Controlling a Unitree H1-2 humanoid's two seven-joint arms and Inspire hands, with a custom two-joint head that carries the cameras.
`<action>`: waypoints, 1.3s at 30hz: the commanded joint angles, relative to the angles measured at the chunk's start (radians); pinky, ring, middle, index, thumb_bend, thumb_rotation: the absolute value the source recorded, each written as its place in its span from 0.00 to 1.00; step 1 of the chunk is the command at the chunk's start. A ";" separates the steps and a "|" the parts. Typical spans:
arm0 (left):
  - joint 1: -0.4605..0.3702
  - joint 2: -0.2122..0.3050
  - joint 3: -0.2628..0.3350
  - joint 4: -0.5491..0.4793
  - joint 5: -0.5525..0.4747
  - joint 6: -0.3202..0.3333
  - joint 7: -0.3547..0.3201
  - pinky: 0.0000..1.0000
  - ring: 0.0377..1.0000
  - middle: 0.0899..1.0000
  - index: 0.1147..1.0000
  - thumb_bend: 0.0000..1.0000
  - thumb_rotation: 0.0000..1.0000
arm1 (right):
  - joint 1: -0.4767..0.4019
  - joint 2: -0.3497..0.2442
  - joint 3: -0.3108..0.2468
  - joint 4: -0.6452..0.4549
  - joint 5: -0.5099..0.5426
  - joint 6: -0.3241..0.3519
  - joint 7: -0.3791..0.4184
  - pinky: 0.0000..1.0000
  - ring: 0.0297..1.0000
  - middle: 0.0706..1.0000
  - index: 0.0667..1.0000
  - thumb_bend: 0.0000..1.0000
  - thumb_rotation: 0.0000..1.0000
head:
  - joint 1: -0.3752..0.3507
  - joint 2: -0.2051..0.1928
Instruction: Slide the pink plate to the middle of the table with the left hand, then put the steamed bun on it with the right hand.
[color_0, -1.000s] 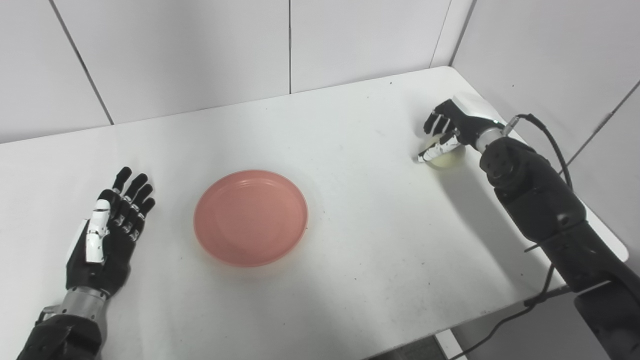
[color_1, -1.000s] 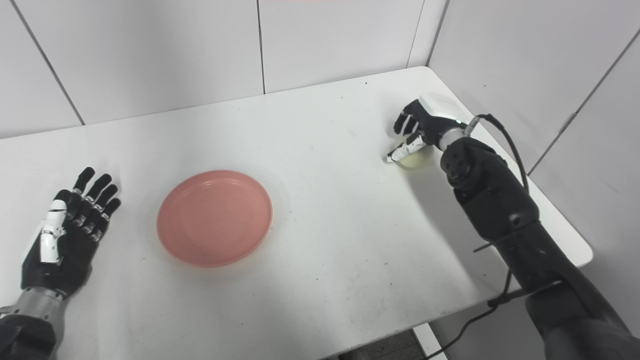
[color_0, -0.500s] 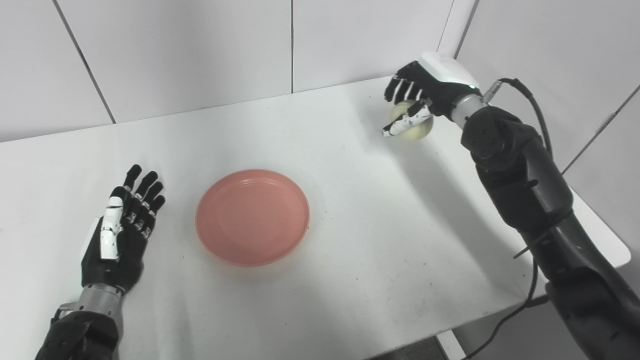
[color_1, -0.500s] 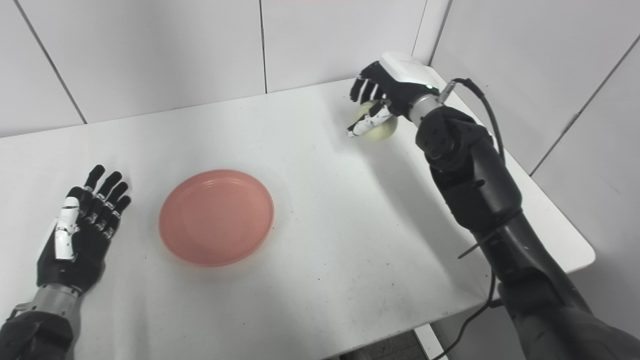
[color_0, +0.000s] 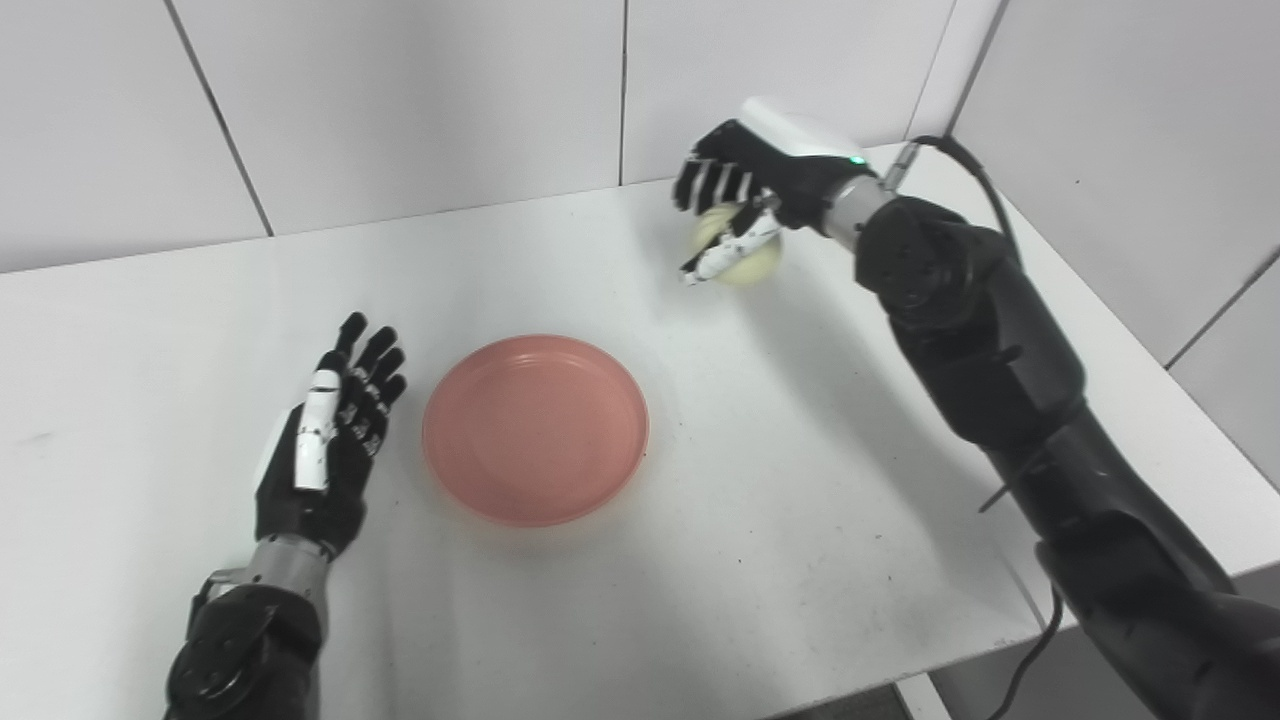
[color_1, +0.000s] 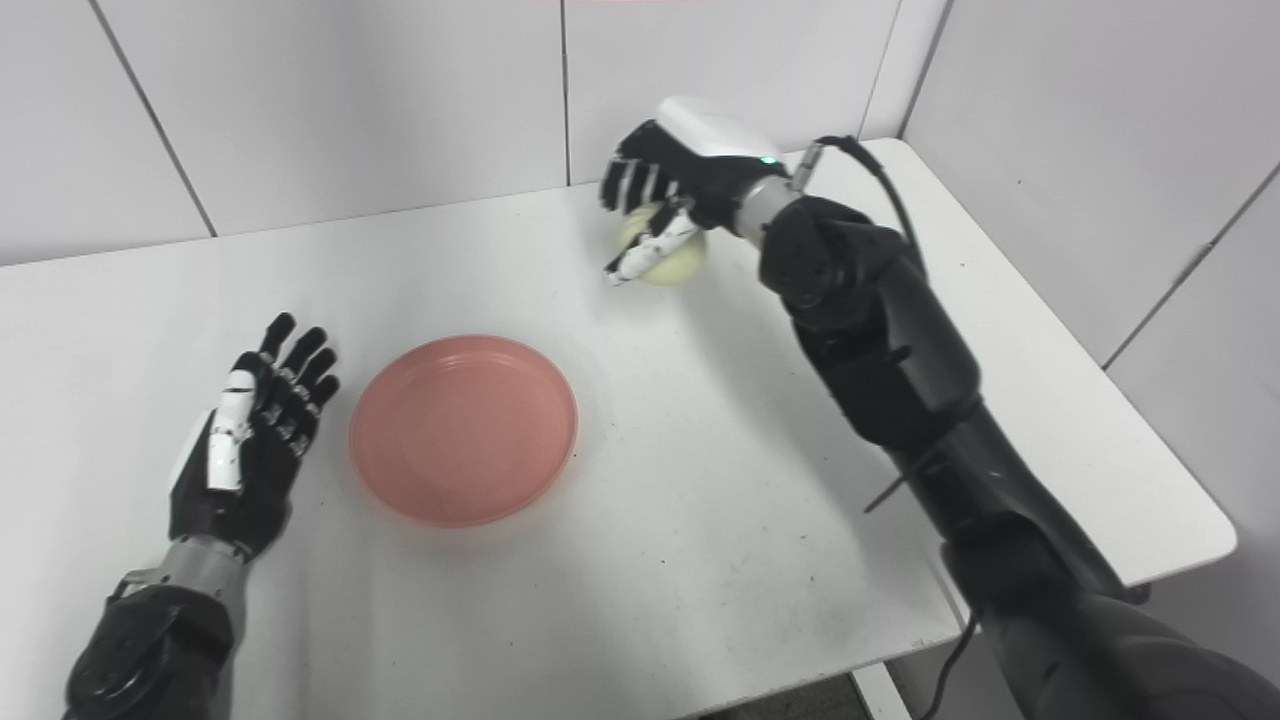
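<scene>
The pink plate (color_0: 536, 428) lies flat on the white table (color_0: 820, 480), a little left of the middle. My left hand (color_0: 328, 440) rests open just left of the plate, fingers straight, not touching it. My right hand (color_0: 745, 195) is raised above the table's far side, shut on the pale steamed bun (color_0: 748, 262), which shows below the fingers. The bun hangs up and to the right of the plate. In the right eye view the bun (color_1: 672, 262) and right hand (color_1: 675, 170) appear the same way.
White wall panels stand behind the table and along its right side. A black cable (color_0: 975, 175) loops from the right wrist. The table's front edge (color_0: 700, 700) and right corner are near the right arm.
My right hand lifted the bun off the table's right side and carried it left toward the plate. The camera shifted, so the plate and left hand appear further right.
</scene>
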 joint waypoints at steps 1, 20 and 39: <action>0.031 -0.012 -0.013 0.062 0.028 0.052 0.024 1.00 0.97 0.96 0.99 0.37 1.00 | -0.066 0.004 0.008 0.000 0.020 -0.051 -0.006 0.36 0.39 0.43 0.45 0.49 0.13 | 0.039 0.003; -0.013 -0.074 -0.025 0.155 0.096 -0.007 0.057 0.98 0.97 0.96 0.98 0.38 1.00 | -0.066 0.144 0.171 0.046 0.015 -0.072 0.009 0.39 0.44 0.48 0.45 0.49 0.13 | 0.182 0.034; -0.017 -0.084 -0.026 0.141 0.108 0.009 0.062 0.98 0.97 0.96 0.97 0.38 1.00 | -0.018 0.180 0.251 0.086 -0.003 -0.110 0.013 0.37 0.44 0.49 0.45 0.50 0.13 | 0.197 0.051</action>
